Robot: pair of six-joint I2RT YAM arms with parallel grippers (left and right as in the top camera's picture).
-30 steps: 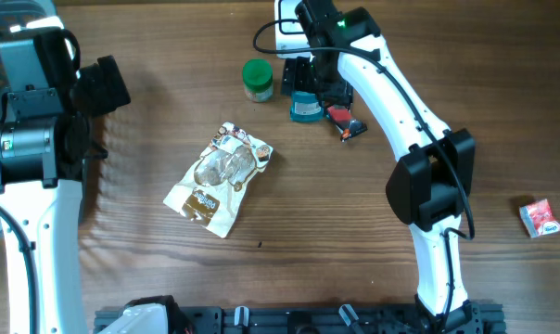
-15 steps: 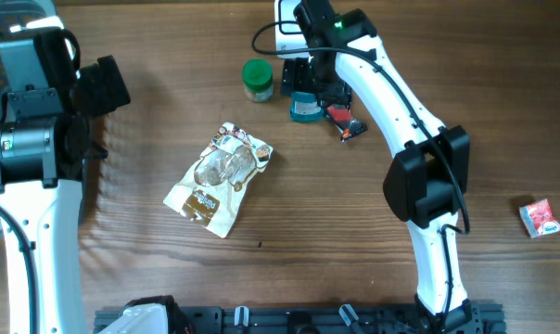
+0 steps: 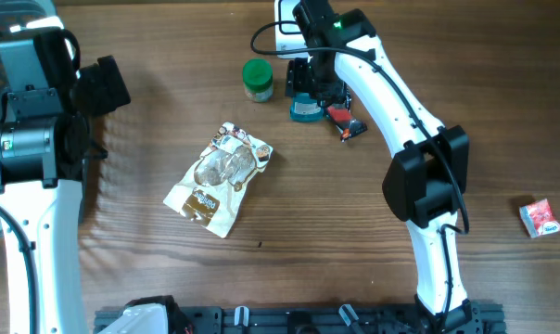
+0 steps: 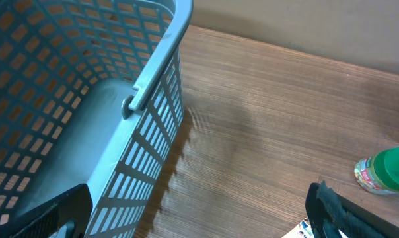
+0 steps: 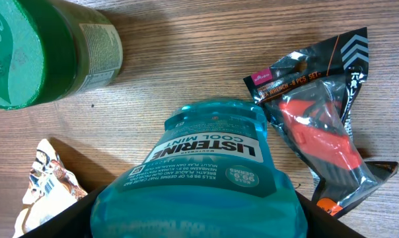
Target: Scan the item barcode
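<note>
Mouthwash bottle flanked by the right hand

At the far side of the counter the right hand is down over the teal Listerine Cool Mint mouthwash bottle, with one dark finger on each side of it. Both fingers lie close against the bottle's flanks, but I cannot tell whether they press on it or stop just short. The bottle sits between a green-lidded Knorr jar on one side and a black-and-red wrench set packet just beside it on the other. Nearer the middle of the counter lies a crinkled snack pouch, and a small red carton sits well apart, by the right edge. The left hand hangs at the left end with its fingers spread wide apart, just beside a blue plastic basket
</note>
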